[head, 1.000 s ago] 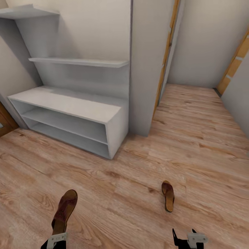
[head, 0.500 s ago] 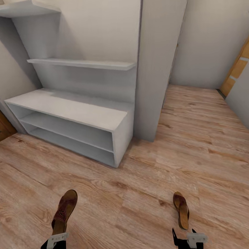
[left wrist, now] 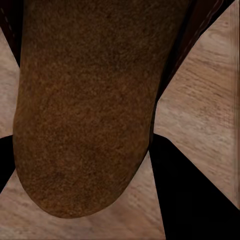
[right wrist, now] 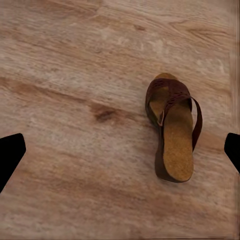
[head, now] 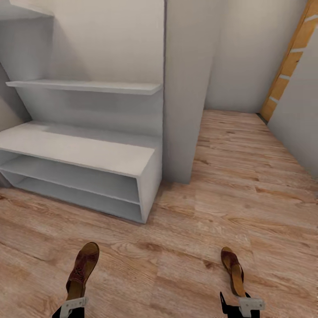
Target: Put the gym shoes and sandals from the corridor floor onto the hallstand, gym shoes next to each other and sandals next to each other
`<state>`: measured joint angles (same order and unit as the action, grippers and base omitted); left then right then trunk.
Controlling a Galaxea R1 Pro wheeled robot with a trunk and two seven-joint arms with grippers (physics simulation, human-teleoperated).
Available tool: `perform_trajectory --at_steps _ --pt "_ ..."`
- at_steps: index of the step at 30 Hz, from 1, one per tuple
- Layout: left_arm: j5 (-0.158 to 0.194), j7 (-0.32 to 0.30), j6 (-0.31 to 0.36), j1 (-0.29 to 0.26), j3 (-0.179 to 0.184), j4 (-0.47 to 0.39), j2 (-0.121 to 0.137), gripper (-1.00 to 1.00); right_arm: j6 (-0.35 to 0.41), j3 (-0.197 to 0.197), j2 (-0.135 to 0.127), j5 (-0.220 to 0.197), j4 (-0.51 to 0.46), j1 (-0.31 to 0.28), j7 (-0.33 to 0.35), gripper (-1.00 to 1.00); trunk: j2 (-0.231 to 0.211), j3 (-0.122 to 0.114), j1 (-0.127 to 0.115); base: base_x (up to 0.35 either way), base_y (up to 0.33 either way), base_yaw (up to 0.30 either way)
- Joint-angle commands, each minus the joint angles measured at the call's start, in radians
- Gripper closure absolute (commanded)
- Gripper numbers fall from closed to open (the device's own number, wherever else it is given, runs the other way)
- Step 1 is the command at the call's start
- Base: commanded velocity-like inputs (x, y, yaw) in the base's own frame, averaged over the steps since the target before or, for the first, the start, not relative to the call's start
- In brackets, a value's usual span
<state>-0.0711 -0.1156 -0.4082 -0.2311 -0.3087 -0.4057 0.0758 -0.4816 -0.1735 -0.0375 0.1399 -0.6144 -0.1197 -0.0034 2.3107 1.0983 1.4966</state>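
My left gripper (head: 72, 305) is shut on the heel of a dark brown sandal (head: 83, 268), held above the wood-plank floor (head: 176, 247). Up close, the held sandal (left wrist: 85, 105) sits between the dark fingers (left wrist: 200, 200). The second sandal (head: 233, 269) lies on the floor just ahead of my right gripper (head: 240, 304). That floor sandal (right wrist: 172, 130) has its tan insole up, and the right gripper (right wrist: 122, 150) stands open around bare planks beside it. The pale grey hallstand (head: 75, 152) stands ahead at left, its bench top and shelves bare. The gym shoes are out of view.
A grey wall pillar (head: 183, 88) rises right of the hallstand. Beyond it the corridor floor (head: 247, 145) runs back to a pale wall. A wooden door frame (head: 287, 62) and a grey wall (head: 300, 119) close the right side.
The camera has moved: the hallstand has slid left in the picture, and the floor sandal now lies lower and nearer my right gripper. The held sandal stays put in the left gripper.
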Motion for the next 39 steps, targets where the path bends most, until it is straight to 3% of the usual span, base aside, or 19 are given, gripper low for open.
perform_trajectory --at_steps 1,30,39 --pt "-0.010 -0.008 -0.003 -0.001 -0.009 0.001 -0.001 1.00 -0.003 -0.004 0.001 0.010 0.001 -0.001 -0.001 -1.00 0.000 0.000 0.000 0.017 0.024 -0.232" --pt "-0.017 -0.013 -0.009 -0.001 -0.004 0.001 -0.003 1.00 -0.003 -0.004 0.001 0.010 0.001 0.000 -0.001 -1.00 0.000 -0.030 0.000 0.001 0.001 -0.230" --pt "-0.018 -0.013 -0.009 -0.001 -0.003 0.001 -0.003 1.00 -0.003 -0.004 0.001 0.010 0.000 -0.001 -0.001 -1.00 0.000 -0.031 0.000 0.000 0.000 -0.048"
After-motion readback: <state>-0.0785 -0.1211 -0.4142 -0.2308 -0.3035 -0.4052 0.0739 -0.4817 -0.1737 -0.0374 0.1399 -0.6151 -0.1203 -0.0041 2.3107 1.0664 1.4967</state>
